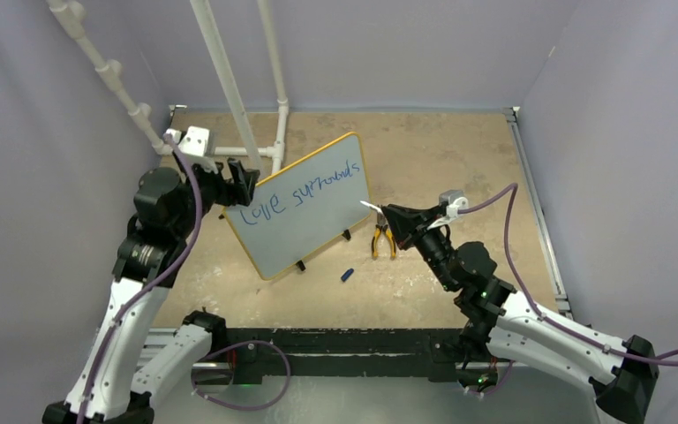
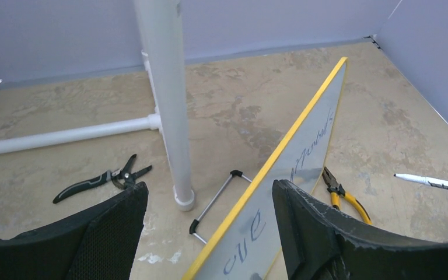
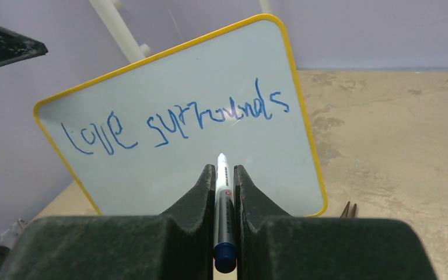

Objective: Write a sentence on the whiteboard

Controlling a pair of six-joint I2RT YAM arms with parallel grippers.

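Cut off or too small
The whiteboard (image 2: 303, 151) runs off the left wrist view's bottom edge, the marker (image 2: 434, 182) off its right; the top view's small blue object (image 1: 347, 275) is unidentifiable.

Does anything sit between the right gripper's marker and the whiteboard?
Nothing visible. The marker in the right gripper points straight at bare whiteboard below the sentence; the yellow pliers lie off to the side.

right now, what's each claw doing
Left claw: open, one finger on either side of the whiteboard edge.
Right claw: closed, holding the marker.
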